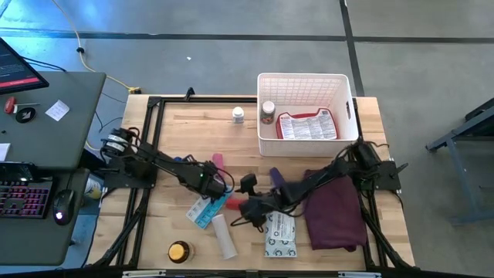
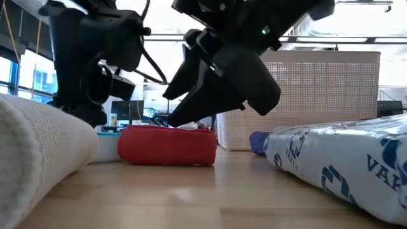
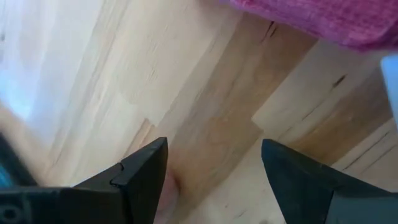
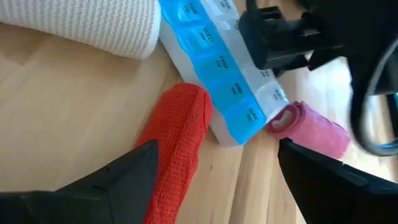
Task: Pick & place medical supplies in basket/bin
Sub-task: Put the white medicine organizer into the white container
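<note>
1. Right gripper (image 1: 238,207): low over the middle of the counter (image 1: 185,131), fingers spread wide and empty. In its wrist view the red roll (image 4: 177,146) lies between and just ahead of the fingers.

2. Left gripper (image 1: 224,185): close by, beside the pink roll (image 1: 218,161). Fingers apart and empty over bare wood in its own wrist view.

3. Red roll: lies on its side on the counter, touching the blue pill organiser (image 4: 221,68). The pink roll sits at the organiser's far end, and the white roll (image 1: 225,235) is near, toward the front edge.

4. Handling, in my judgement: the red roll looks like woven bandage, so light, soft and compressible, with a grippy surface. It should not slip, but it will squash under a hard close. Best hold is across its short width at mid-length, with the fingers straddling it and clear of the organiser.

5. Risk: the organiser touches the roll, so a finger coming down on that side may catch it or drag it along.

6. Basket (image 1: 305,147): at the counter's far side, well apart from the roll. It already holds a flat red and white packet (image 1: 307,126) and a small bottle (image 1: 268,111).

7. Outstanding on the counter: another small bottle (image 1: 238,115), an orange-lidded tin (image 1: 179,252), and a grey-white packet (image 1: 279,234) beside the maroon cloth (image 1: 336,208).
</note>
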`<state>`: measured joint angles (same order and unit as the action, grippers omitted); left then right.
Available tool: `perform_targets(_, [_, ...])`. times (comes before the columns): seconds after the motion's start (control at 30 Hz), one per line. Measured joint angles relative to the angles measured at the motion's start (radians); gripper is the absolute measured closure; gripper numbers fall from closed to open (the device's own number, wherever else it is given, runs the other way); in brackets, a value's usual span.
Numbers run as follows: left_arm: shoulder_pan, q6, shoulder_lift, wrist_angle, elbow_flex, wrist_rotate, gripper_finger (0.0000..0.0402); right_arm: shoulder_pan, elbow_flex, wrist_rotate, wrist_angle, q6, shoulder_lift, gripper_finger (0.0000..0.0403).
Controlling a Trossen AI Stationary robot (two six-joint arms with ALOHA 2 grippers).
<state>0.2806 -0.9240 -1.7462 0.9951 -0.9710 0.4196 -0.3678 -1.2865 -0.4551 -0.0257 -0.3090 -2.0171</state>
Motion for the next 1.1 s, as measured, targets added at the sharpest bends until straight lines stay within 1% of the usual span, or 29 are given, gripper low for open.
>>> perform_targets(0.1, [0.001, -0.019, 0.006, 0.152, -0.078, -0.002, 0.0106, -0.008, 0.000, -0.040, 0.001, 0.012, 0.000, 0.0084])
perform_targets(0.23, [0.011, -0.017, 0.012, 0.229, -0.196, -0.009, 0.0106, -0.008, -0.001, -0.037, -0.009, 0.048, 0.000, 0.0084])
perform_targets(0.37, [0.061, -0.004, 0.012, 0.201, -0.286, -0.031, 0.0106, -0.012, -0.001, -0.024, -0.040, 0.107, 0.000, 0.0084])
perform_targets(0.47, [0.107, 0.027, 0.012, 0.140, -0.303, -0.106, 0.0106, -0.026, -0.001, -0.004, -0.068, 0.132, 0.000, 0.0084])
perform_targets(0.57, [0.156, 0.012, 0.012, 0.129, -0.303, -0.147, 0.0106, -0.046, -0.001, -0.006, -0.076, 0.144, 0.000, 0.0084])
perform_targets(0.73, [0.214, -0.059, 0.012, 0.126, -0.252, -0.134, 0.0106, -0.068, -0.001, -0.008, -0.063, 0.145, 0.000, 0.0084])
perform_targets(0.83, [0.210, -0.108, 0.012, 0.117, -0.189, -0.112, 0.0106, -0.072, -0.001, -0.008, -0.051, 0.145, 0.000, 0.0084])
perform_targets(0.93, [0.191, -0.118, 0.018, 0.054, -0.115, -0.084, 0.0106, -0.061, -0.001, -0.007, -0.036, 0.139, 0.000, 0.0084])
perform_targets(1.03, [0.155, -0.097, 0.019, -0.048, -0.067, -0.064, 0.0106, -0.048, -0.001, -0.003, -0.011, 0.109, 0.000, 0.0084])
perform_targets(1.1, [0.127, -0.064, 0.008, -0.078, -0.050, -0.049, 0.0106, -0.039, -0.001, 0.001, 0.005, 0.090, 0.000, 0.0084])
